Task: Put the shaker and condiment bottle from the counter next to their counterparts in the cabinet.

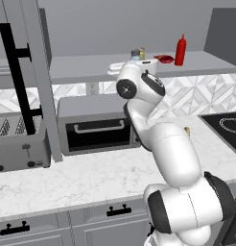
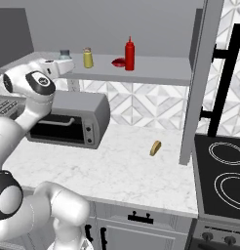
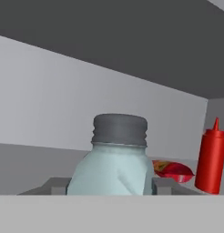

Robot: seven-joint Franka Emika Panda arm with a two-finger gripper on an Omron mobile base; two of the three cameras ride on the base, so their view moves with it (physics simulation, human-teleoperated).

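The pale blue-grey shaker (image 3: pixel 114 168) with its dark cap sits upright between my gripper's (image 3: pixel 109 184) fingertips, which press its sides. From the base views the shaker (image 1: pixel 135 54) (image 2: pixel 65 53) is at the cabinet shelf (image 1: pixel 81 65) (image 2: pixel 156 68), right beside the yellow shaker (image 1: pixel 142 52) (image 2: pixel 88 57). My gripper (image 2: pixel 62 62) reaches over the shelf's front edge. The red condiment bottle (image 1: pixel 181 50) (image 2: pixel 130 53) (image 3: pixel 211 157) stands upright on the shelf next to the flat red condiment thing (image 1: pixel 164 58) (image 2: pixel 119 61) (image 3: pixel 172 169). Whether the shaker rests on the shelf is hidden.
The open cabinet doors (image 1: pixel 38 72) (image 2: pixel 200 73) flank the shelf. Below it the silver toaster oven (image 1: pixel 96 125) (image 2: pixel 68 122) and a toaster (image 1: pixel 19 139) stand on the marbled counter (image 1: pixel 91 178) (image 2: pixel 122 171). A small tan item (image 2: pixel 155 148) lies near the stove (image 2: pixel 224 171).
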